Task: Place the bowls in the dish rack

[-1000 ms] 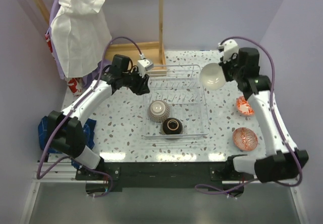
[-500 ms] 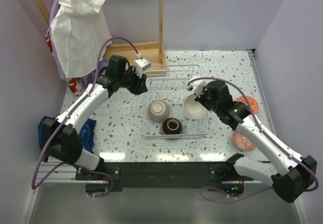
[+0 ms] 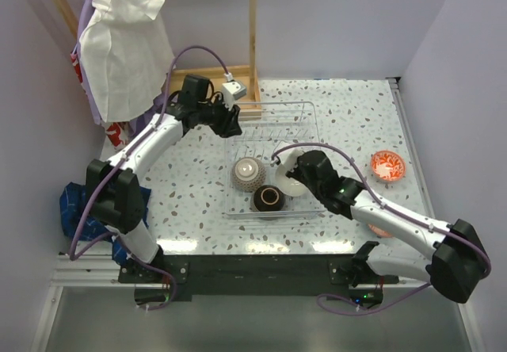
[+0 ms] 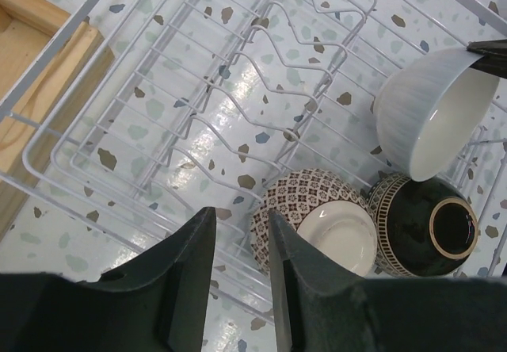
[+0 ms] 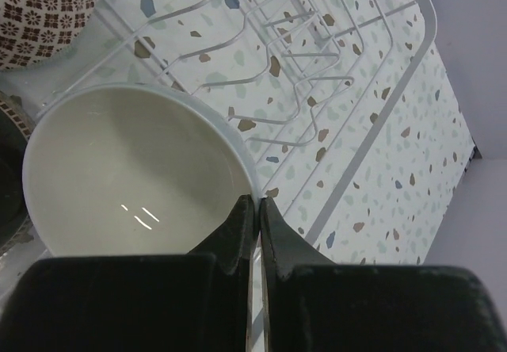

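Observation:
The wire dish rack (image 3: 313,118) lies in the middle of the table. In it stand a brown-patterned bowl (image 3: 249,174) and a black bowl (image 3: 269,199). My right gripper (image 3: 305,170) is shut on the rim of a white bowl (image 3: 293,181) and holds it tilted inside the rack, right of the black bowl. The right wrist view shows the pinched rim (image 5: 258,203), the white bowl (image 5: 127,177) and the rack wires (image 5: 317,74). My left gripper (image 3: 230,122) is open and empty above the rack's back left; its view (image 4: 240,219) shows all three bowls.
A red bowl (image 3: 387,165) sits on the table right of the rack. A second red bowl (image 3: 379,229) is mostly hidden under my right arm. A wooden frame (image 3: 206,78) with an upright post (image 3: 253,27) stands behind the rack. White cloth (image 3: 119,27) hangs at the back left.
My right arm swung the white bowl from the back right down into the rack, beside the black bowl. My left arm shifted slightly toward the back.

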{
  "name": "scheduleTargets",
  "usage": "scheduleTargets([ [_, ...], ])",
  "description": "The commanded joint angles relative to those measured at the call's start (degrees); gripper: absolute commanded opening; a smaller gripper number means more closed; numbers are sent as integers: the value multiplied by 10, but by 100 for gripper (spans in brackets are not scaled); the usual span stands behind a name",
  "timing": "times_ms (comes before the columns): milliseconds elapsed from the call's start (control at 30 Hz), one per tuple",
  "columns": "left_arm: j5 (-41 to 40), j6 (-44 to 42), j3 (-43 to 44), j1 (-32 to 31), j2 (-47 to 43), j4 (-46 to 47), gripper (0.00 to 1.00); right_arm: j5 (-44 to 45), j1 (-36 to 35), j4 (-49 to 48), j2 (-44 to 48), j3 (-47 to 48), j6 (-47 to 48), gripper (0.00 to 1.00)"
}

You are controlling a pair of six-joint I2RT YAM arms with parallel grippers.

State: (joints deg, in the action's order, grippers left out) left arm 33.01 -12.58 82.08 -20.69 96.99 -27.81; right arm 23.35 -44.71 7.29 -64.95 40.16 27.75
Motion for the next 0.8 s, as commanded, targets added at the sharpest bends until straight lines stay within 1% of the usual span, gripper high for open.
scheduleTargets([
  [0,58,-16,33,-5,22,28,37,42,-11,-137,-11,-8,4,0],
  [167,123,-77,57,-31,71,5,36,47,-21,-169,-35,-14,6,0],
  [300,144,-102,98,-47,117,-13,33,48,-37,-164,-40,-17,-8,0],
  [400,156,-100,107,-56,144,11,21,46,-52,-160,-34,-34,-16,0],
  [433,157,-99,109,-58,156,18,14,43,-57,-154,-33,-41,-20,0],
  [500,166,-92,111,-62,167,36,8,38,-64,-147,-25,-46,-26,0],
  [533,171,-84,111,-62,177,43,2,36,-68,-143,-24,-50,-26,0],
  [600,180,-77,111,-64,189,63,0,34,-72,-146,-23,-55,-23,0],
  [767,197,-77,115,-79,210,86,0,17,-77,-155,-34,-69,-22,0],
])
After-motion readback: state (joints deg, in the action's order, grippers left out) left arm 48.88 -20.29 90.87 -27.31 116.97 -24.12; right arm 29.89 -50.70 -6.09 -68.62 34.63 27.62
